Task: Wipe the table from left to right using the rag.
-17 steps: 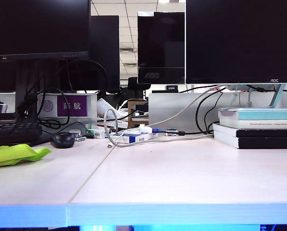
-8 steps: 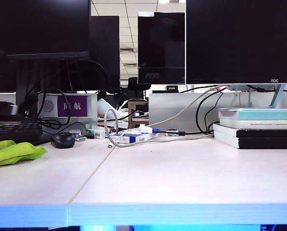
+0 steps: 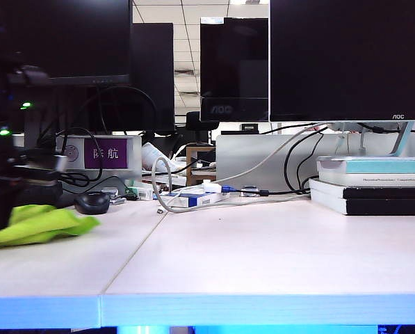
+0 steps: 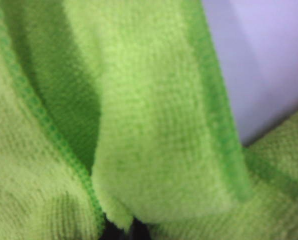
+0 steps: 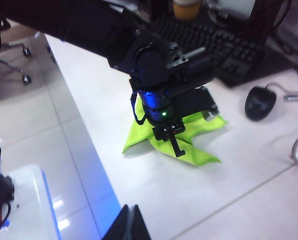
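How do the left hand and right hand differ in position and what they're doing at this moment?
The left hand is down on the rag at the table's left end; the right hand is held off the rag, over the table's front edge. The left hand is shut on the rag; the right hand holds nothing. Both are shut.

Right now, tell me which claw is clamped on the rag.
The left claw, shut on the rag at the table's left end. The right claw hangs shut, empty, away from it.

Left arm arrives, rag dragged right

The left gripper [image 5: 174, 145] has come down clamped on the rag [image 3: 44, 224], which now reaches nearer the mouse [image 3: 92, 202].
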Available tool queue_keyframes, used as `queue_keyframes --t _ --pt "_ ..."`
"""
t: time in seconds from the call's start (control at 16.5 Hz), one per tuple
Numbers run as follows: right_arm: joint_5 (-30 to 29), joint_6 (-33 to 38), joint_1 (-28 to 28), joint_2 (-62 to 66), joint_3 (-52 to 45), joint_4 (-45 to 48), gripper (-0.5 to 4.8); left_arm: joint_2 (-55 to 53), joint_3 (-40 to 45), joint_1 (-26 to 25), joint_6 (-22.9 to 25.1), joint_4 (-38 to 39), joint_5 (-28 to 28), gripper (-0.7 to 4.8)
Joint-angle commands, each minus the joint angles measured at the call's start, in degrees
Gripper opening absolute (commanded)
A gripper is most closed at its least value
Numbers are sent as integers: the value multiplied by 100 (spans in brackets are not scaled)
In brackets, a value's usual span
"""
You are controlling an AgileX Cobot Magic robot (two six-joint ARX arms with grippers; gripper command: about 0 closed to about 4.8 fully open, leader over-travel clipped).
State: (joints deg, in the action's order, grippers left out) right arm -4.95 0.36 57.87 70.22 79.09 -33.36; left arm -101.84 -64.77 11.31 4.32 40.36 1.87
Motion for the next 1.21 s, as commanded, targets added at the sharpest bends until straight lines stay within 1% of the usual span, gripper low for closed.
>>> queue_keyframes --t 0.06,0.24,0.61,0.85,0.97,1.21 --pt "120 -20 4 -22 44 -144 -5 -249 197 411 20 605 -787 -6" --pt "249 -22 2 -28 46 -153 -5 -249 197 702 7 662 -1064 -6" --pt "249 -26 2 -28 46 -149 -5 -249 197 973 -50 732 -1091 -6" --pt "251 -42 2 -28 46 -129 -5 -251 195 1515 -400 669 -994 -6" --pt "251 -42 2 -28 46 -109 -5 -251 195 1692 -444 667 -940 -6" --pt "249 -42 2 -28 48 -87 -5 -251 192 1993 -684 623 -940 -6"
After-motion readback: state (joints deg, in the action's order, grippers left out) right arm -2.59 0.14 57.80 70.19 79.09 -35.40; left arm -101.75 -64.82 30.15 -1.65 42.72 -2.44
